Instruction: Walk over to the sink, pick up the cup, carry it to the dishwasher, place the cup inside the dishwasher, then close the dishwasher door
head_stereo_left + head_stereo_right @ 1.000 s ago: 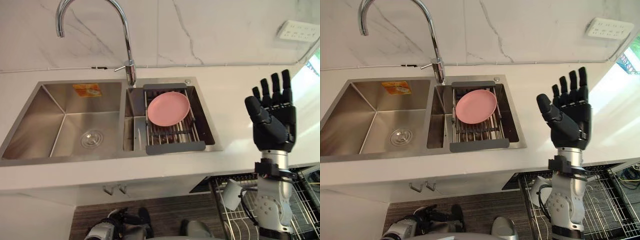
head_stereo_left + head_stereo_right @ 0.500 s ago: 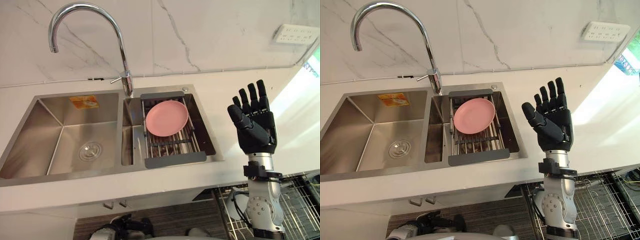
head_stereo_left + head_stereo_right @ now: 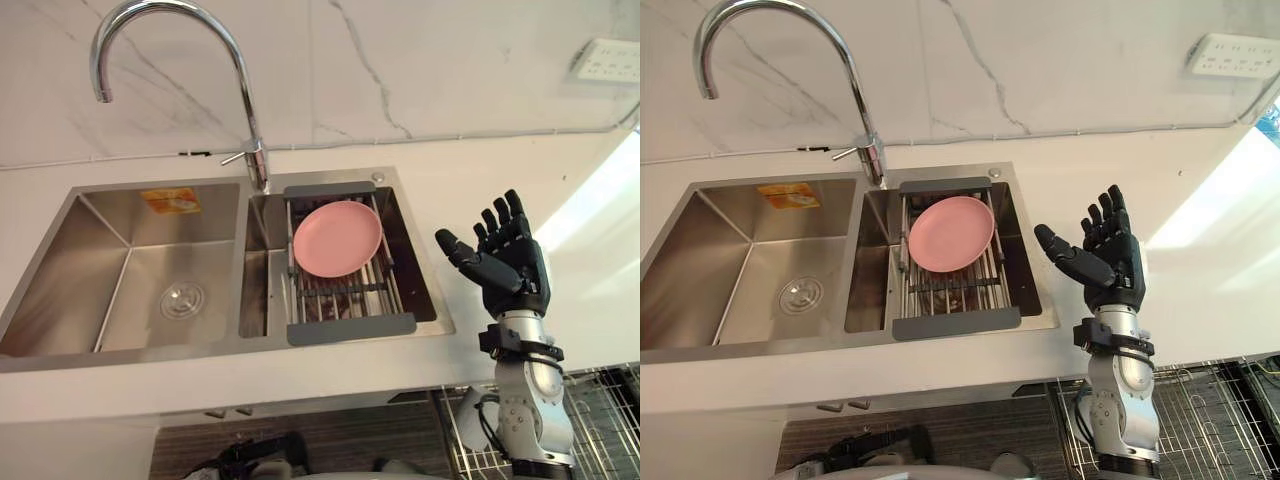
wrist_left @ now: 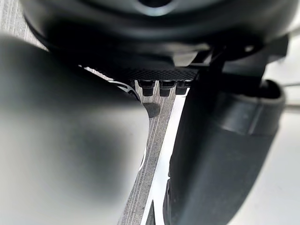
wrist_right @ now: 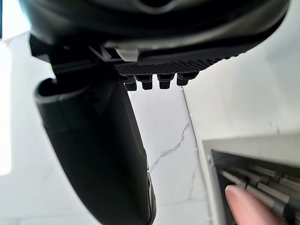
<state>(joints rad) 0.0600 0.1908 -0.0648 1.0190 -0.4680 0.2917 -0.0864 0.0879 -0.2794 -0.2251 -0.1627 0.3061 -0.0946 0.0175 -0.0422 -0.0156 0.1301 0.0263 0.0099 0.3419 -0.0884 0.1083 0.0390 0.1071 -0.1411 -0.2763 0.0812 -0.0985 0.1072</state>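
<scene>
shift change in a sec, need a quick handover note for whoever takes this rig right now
Right hand: open, empty, raised over the counter right of the sink.
Left hand: open, empty, low near the floor.
Pink plate lies on the drain rack in the sink's right basin; a plate, not a cup.
Done: standing at the sink.
Left: grasp, carry to the dishwasher basket at lower right, place, close up.

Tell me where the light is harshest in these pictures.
Left eye view: bright light washes out the white countertop right of the robot's dark right hand; highlights streak the curved chrome tap. Right wrist view: white glare beside that hand's thumb.
</scene>
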